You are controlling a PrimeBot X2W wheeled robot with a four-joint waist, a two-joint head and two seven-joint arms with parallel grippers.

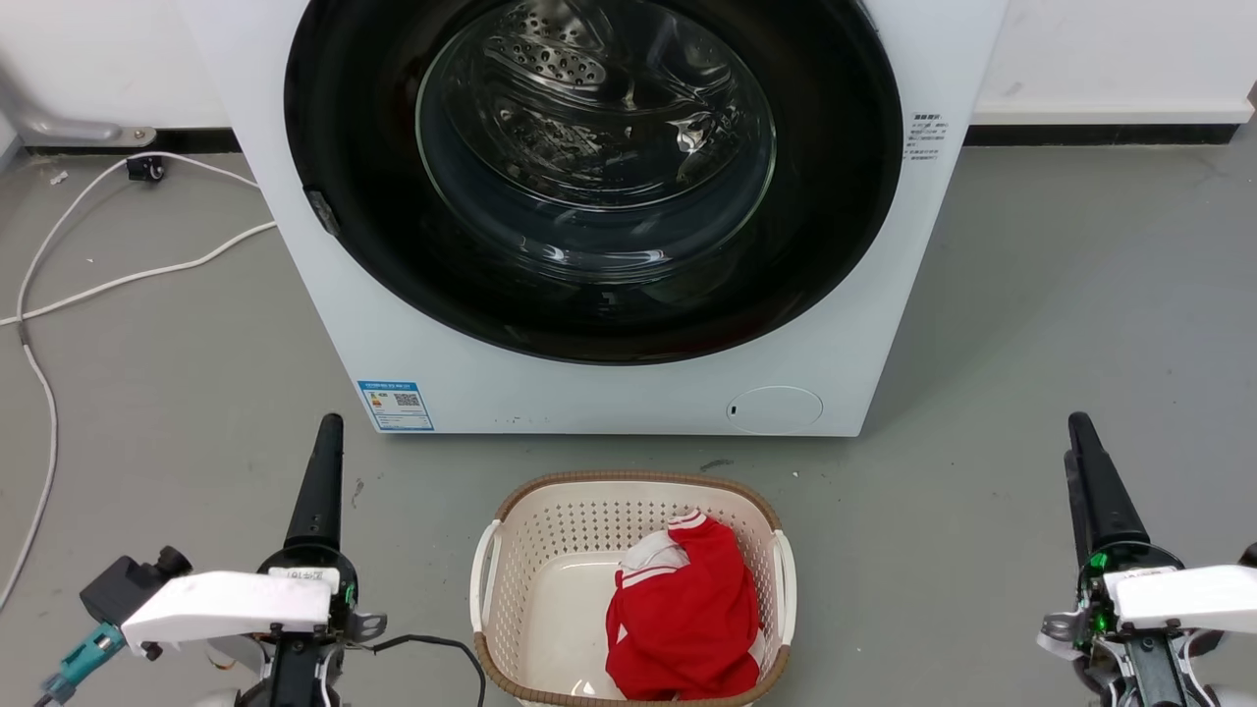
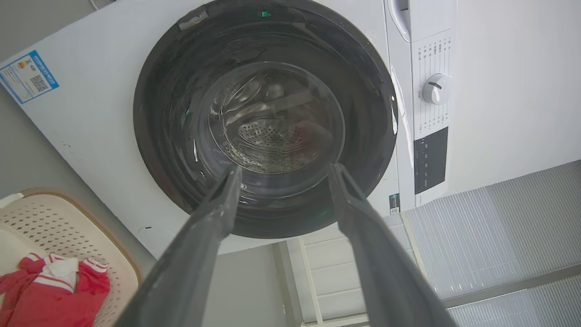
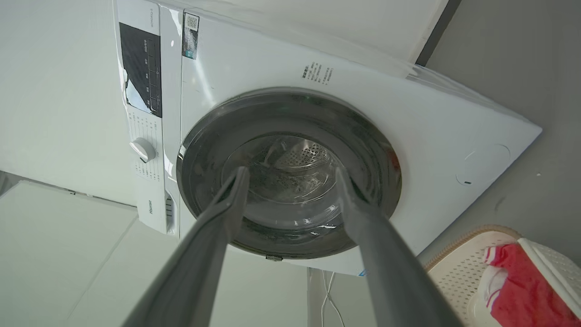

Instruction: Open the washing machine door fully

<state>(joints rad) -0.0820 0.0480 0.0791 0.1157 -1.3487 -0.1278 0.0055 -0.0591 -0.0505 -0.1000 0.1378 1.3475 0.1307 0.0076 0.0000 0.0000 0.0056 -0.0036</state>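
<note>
The washing machine door (image 1: 594,167) is a round glossy black ring with a bulging glass window, and it lies flat against the white machine (image 1: 609,393), shut. A small tab (image 1: 322,211) sits on its left rim. The door (image 2: 265,118) faces my left wrist camera, and the door (image 3: 290,150) also faces my right wrist camera. My left gripper (image 1: 331,424) hovers low at the lower left, well short of the machine. Its fingers stand apart in the left wrist view, so the left gripper (image 2: 286,168) is open and empty. My right gripper (image 1: 1080,424) hangs at the lower right. The right gripper (image 3: 292,170) is likewise open with nothing in it.
A cream laundry basket (image 1: 511,530) with a red-and-white garment (image 1: 683,609) stands on the grey floor between my arms, just before the machine. A white cable (image 1: 118,280) trails over the floor at the left. The control panel and its knob (image 2: 435,88) sit above the door.
</note>
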